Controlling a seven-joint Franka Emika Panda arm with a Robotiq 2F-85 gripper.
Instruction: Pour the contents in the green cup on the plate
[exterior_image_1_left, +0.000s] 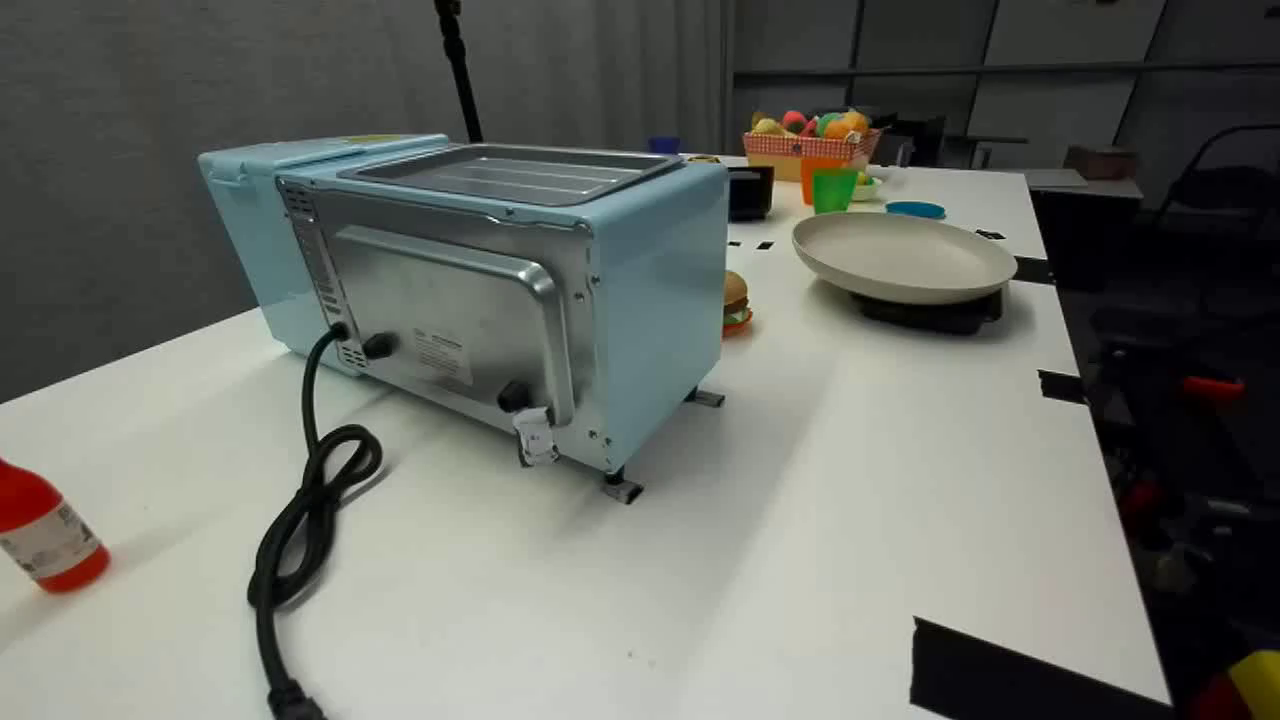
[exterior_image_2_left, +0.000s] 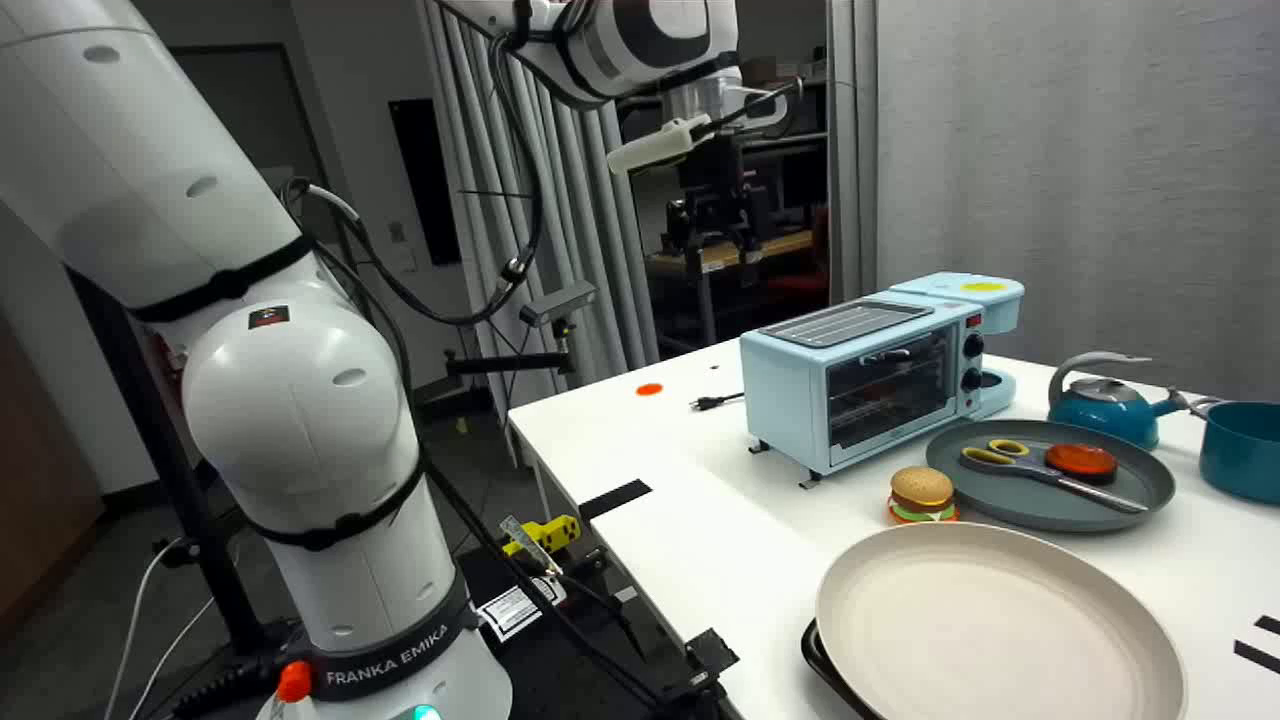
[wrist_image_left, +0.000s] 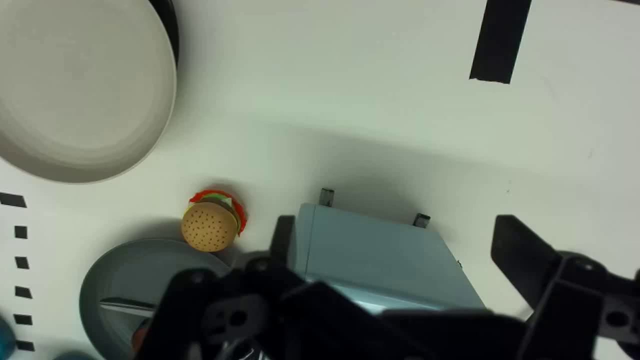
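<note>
The green cup stands upright on the far part of the table in an exterior view, in front of an orange cup. The yellow contents do not show; the inside of the cup is hidden. The wide beige-grey plate rests on a black base between the cup and the toaster oven. It also shows in an exterior view and at the upper left of the wrist view, with nothing on it. My gripper hangs high above the table near the toaster oven. In the wrist view the gripper is open and empty.
A light-blue toaster oven stands below the gripper. A toy burger, a dark plate with scissors, a kettle and a teal pot are beyond it. An orange cup and a fruit basket stand by the green cup.
</note>
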